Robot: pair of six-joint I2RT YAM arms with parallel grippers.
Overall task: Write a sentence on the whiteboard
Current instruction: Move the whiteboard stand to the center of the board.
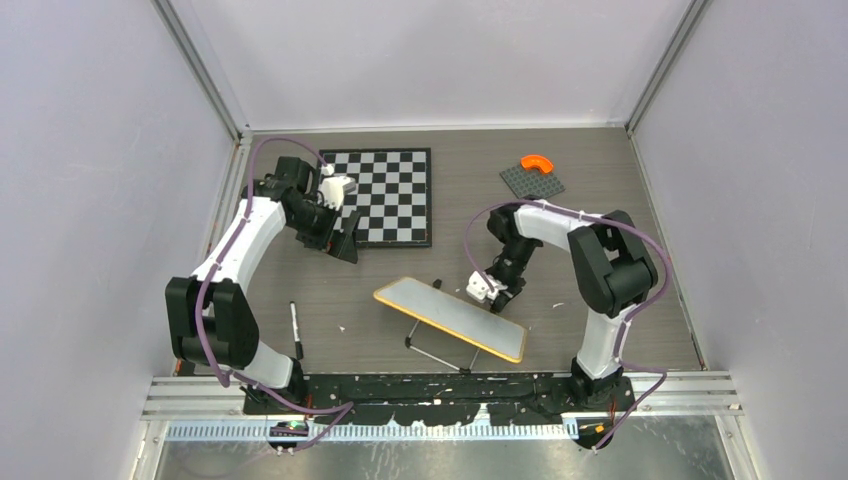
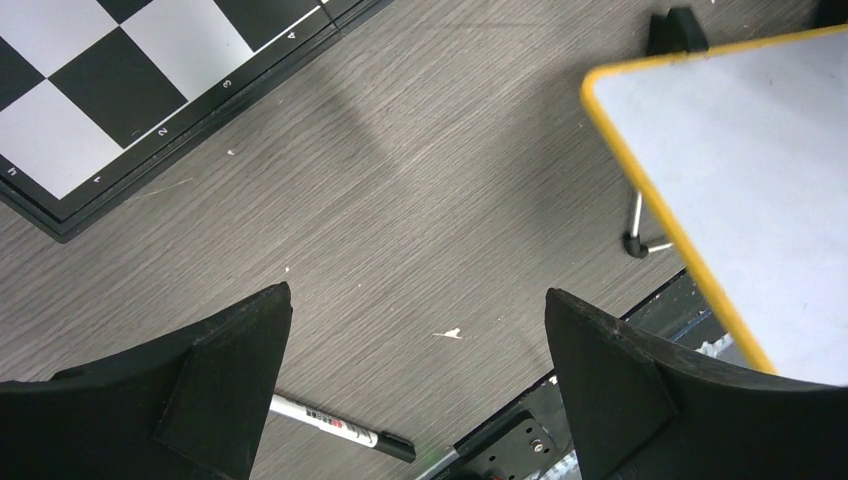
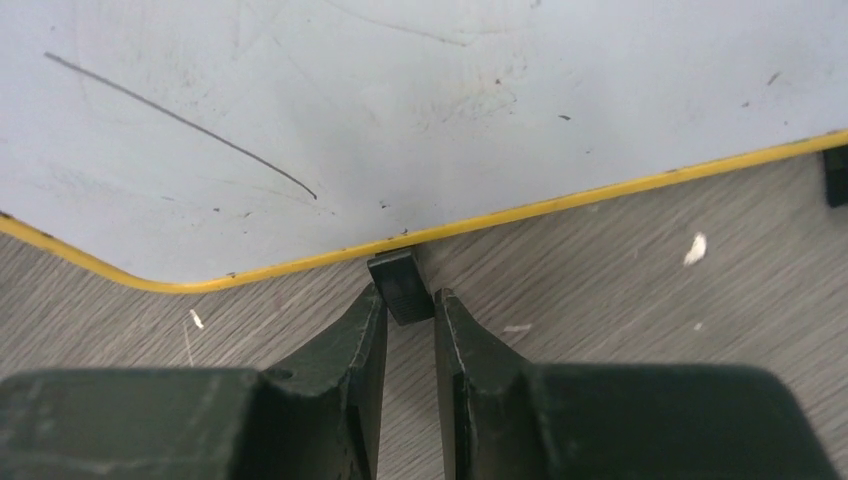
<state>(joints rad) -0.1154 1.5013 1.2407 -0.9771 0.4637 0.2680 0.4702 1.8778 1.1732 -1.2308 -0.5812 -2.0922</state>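
Observation:
The whiteboard [image 1: 450,318], white with a yellow rim, stands tilted on thin metal legs mid-table. It also shows in the left wrist view [image 2: 750,180] and the right wrist view [image 3: 400,120], where it bears one thin dark stroke [image 3: 180,120]. My right gripper [image 1: 490,292] is at its far edge, the jaws nearly together on a small black foot [image 3: 400,285] under the rim. My left gripper [image 1: 345,245] is open and empty above the table beside the chessboard. A black-and-white marker [image 1: 296,328] lies on the table at the near left, below the left jaws [image 2: 340,430].
The chessboard [image 1: 385,195] lies at the back left, its corner in the left wrist view [image 2: 120,100]. A grey plate [image 1: 532,182] with an orange arc [image 1: 538,162] sits at the back right. The board's metal leg [image 1: 435,355] juts toward the near rail.

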